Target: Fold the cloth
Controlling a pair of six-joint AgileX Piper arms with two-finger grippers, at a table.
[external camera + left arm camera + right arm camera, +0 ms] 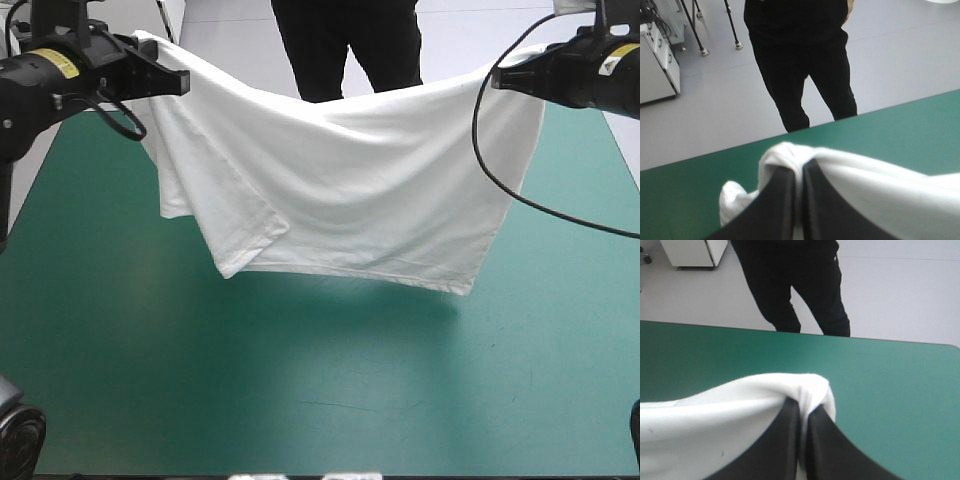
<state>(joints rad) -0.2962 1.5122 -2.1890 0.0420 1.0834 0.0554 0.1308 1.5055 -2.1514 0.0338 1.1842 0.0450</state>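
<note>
The teal-green cover (300,400) lies smooth and flat.

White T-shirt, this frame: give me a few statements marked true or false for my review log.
1. The white short-sleeved T-shirt hangs between both arms, sagging in the middle. True.
2. The left gripper is open. False: it is shut on the T-shirt.
3. The right gripper is shut on the T-shirt. True.
4. The T-shirt lies as a folded bundle on the teal-green table cover. False: it is lifted, stretched between the grippers.

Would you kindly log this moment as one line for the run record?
T-shirt: lifted, hanging spread between grippers | left gripper: shut on T-shirt | right gripper: shut on T-shirt
</note>
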